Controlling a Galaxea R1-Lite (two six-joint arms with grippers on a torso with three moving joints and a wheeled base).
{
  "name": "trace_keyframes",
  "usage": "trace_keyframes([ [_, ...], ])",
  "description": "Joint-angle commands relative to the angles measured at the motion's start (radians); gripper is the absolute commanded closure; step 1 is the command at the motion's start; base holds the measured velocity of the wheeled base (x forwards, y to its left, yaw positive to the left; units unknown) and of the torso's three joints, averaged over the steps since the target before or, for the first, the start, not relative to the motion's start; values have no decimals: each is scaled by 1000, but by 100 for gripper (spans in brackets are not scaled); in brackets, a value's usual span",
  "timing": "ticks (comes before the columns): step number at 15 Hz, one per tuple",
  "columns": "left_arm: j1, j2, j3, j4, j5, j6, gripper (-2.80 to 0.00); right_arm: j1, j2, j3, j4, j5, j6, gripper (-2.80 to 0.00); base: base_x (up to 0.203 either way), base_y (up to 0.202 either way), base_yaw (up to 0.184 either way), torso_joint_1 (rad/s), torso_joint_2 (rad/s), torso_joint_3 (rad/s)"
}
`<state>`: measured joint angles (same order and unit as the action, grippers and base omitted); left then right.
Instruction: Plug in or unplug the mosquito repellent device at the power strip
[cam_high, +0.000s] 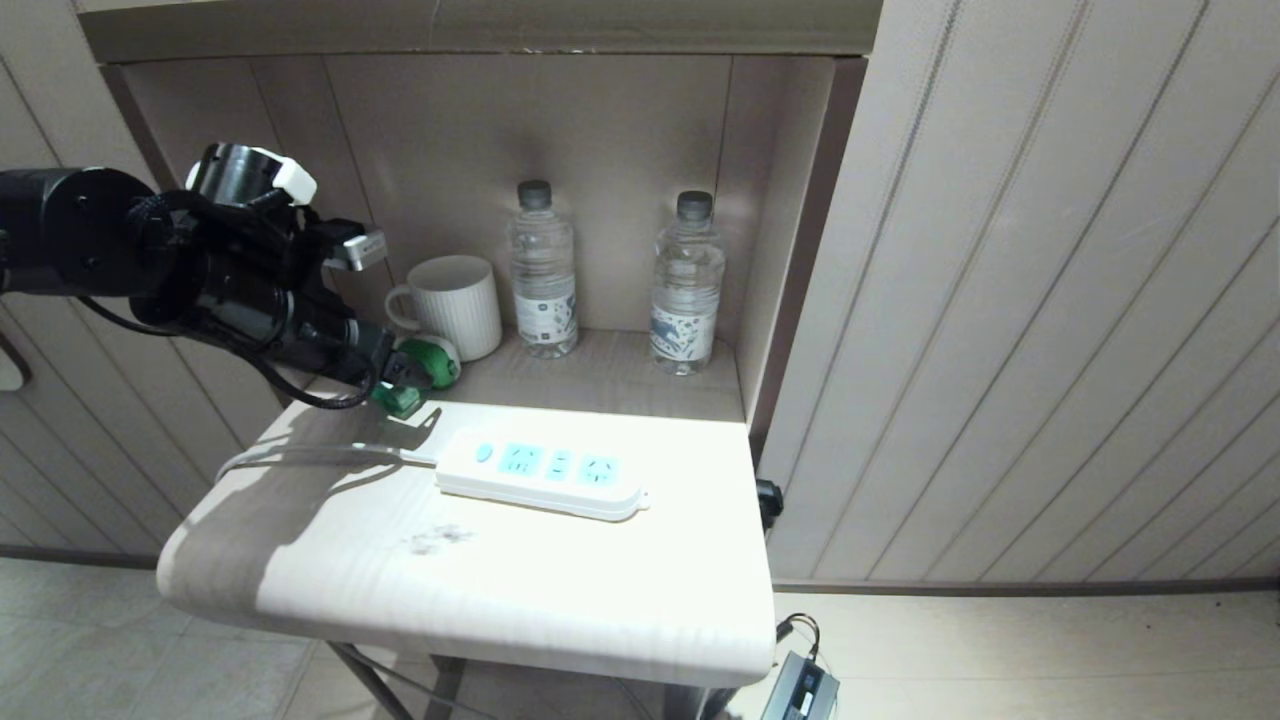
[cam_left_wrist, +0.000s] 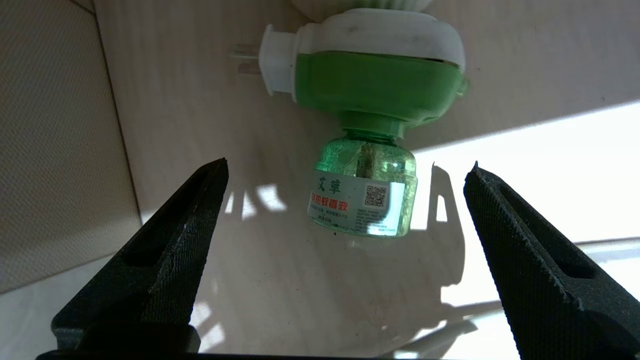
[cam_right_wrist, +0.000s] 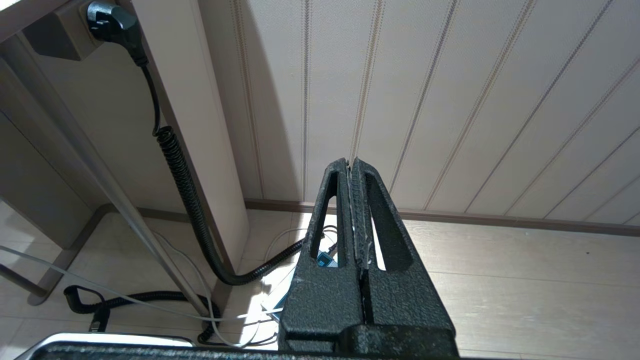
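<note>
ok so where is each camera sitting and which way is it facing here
Head view: on the head, looking forward and down at the table with the power strip; the left arm shows at left.
Left wrist view: behind the open left gripper, aimed at the mosquito repellent device lying on its side.
Right wrist view: behind the shut right gripper, facing wall and floor.
Head and left wrist views share the device.

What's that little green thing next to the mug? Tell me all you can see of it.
It is the mosquito repellent device: a small translucent green bottle with a printed label and a code square, under a green body with a white cap and a white plug with metal prongs. It looks plastic. It lies on its side on the pale tabletop, unplugged, close by the white mug. The left gripper is open on either side of it, not touching.
</note>
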<state>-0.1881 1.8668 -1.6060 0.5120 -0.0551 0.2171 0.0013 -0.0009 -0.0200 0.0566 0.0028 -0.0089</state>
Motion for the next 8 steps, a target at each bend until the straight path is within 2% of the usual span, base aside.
trace_keyframes([
  [1, -2, 32, -85, 141, 1, 25, -280, 0, 1, 0, 0, 0, 0, 0, 0, 0, 0, 0, 0, 0],
  [5, -2, 113, -313, 366, 27, 50, -280, 0, 1, 0, 0, 0, 0, 0, 0, 0, 0, 0, 0, 0],
  [7, -2, 155, -318, 398, 93, 85, -280, 0, 1, 0, 0, 0, 0, 0, 0, 0, 0, 0, 0, 0],
  [8, -2, 164, -319, 385, 98, 86, -280, 0, 1, 0, 0, 0, 0, 0, 0, 0, 0, 0, 0, 0],
])
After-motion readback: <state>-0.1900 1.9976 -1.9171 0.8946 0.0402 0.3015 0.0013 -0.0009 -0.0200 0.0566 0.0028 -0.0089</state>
